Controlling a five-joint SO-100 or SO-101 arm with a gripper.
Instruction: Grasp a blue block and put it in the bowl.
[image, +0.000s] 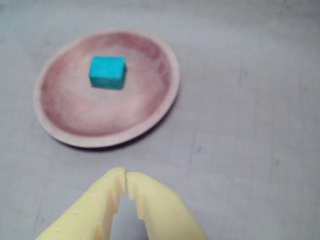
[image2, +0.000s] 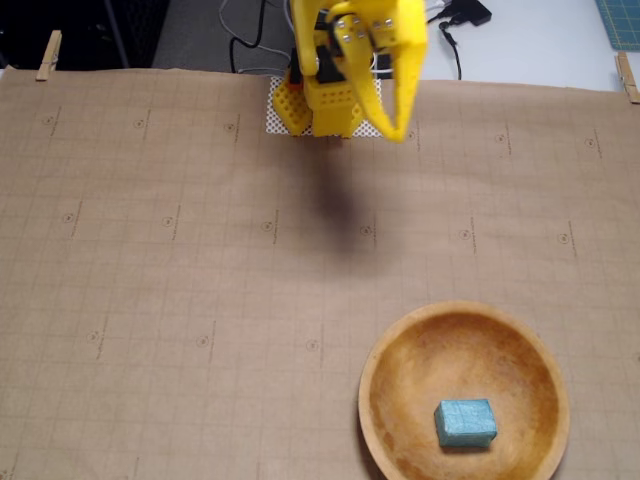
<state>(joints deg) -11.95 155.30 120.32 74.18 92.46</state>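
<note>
In the wrist view the end effector (image: 126, 176) enters from the six o'clock edge, its two pale yellow fingers (image: 157, 207) drawn together so that the tips meet or all but meet, with only a thin dark seam between them. Nothing is between the tips, and they touch neither the bowl nor the block; grey-looking table (image: 250, 125) shows beyond them.

The blue block (image: 107, 72) lies inside the bowl (image: 107, 88), which sits toward eleven o'clock of the fingertips in this view. The block rests on the bowl's floor, a little toward twelve o'clock of the bowl's middle, clear of the rim.

The fixed view looks down on the whole scene and shows what the wrist camera cannot: the yellow arm (image2: 335, 70) standing at the twelve o'clock edge of the table (image2: 200, 280), on a small white perforated base, with the end effector (image2: 398, 130) hanging as a closed point well apart from the bowl (image2: 390, 350) at five o'clock of the frame. Here the blue block (image2: 465, 422) lies toward six o'clock of the bowl's floor. This view also shows the table covered in brown gridded paper clipped at its corners with wooden pegs (image2: 48, 55), and dark cables (image2: 455, 25) behind the arm. The wrist view alone shows the toothed inner edges of the fingers.
</note>
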